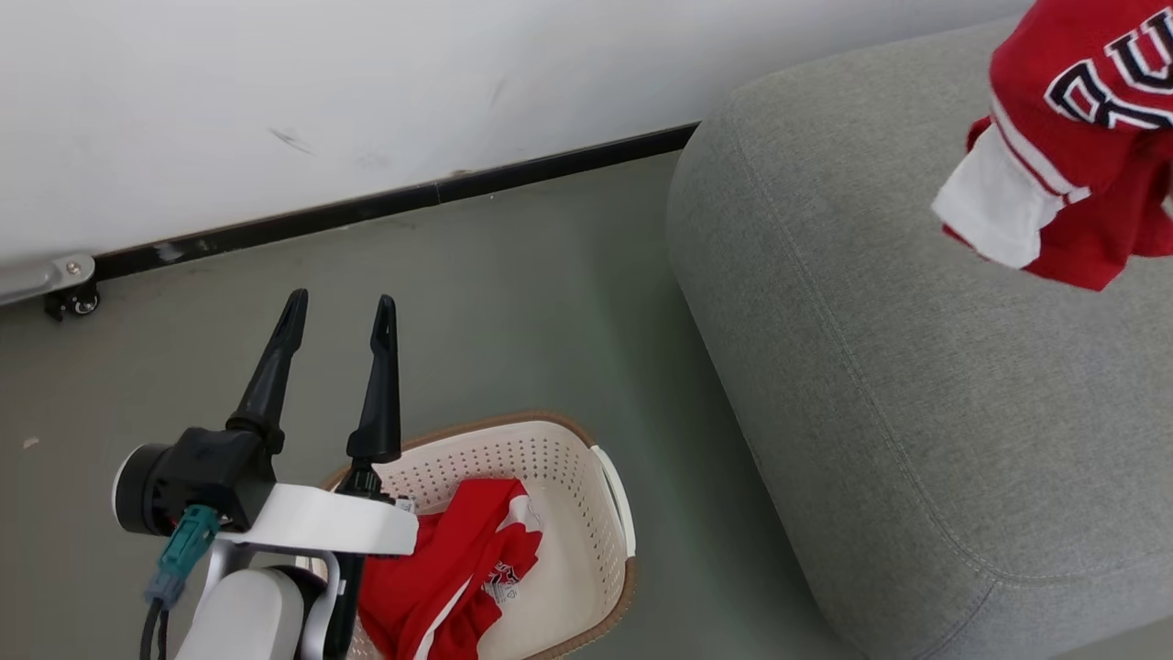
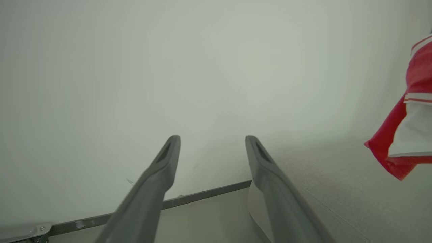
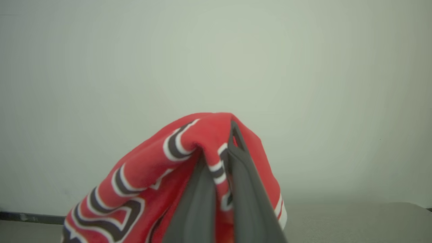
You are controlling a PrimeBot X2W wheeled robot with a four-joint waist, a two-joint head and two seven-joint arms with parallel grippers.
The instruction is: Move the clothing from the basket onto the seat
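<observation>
Right gripper [image 3: 222,148]: jaws pinched tight on the held jersey [image 3: 152,182], red fabric bunched over both fingertips, lettering draped down the left of the fingers

Held jersey [image 1: 1081,147] hangs over the seat [image 1: 916,412] top, toward its far right part; red corner lowest, and in the left wrist view the hem [image 2: 391,168] looks clear of the cushion

Left gripper [image 1: 341,298]: jaws spread wide, nothing between them; well left of the seat, over the floor [image 1: 513,302], fingers pointing at the wall [image 1: 367,92]

Basket [image 1: 605,550] sits on the floor just left of the seat's near left edge, a strip of bare floor between them, not touching

Second jersey [image 1: 440,568] lies crumpled inside the basket, on the side away from the seat, partly under the left arm

Seat's rounded left corner partly hides the baseboard [image 1: 412,197]; open floor runs from that edge leftward along the wall

Most of the seat top near its left and front seams is bare grey fabric
</observation>
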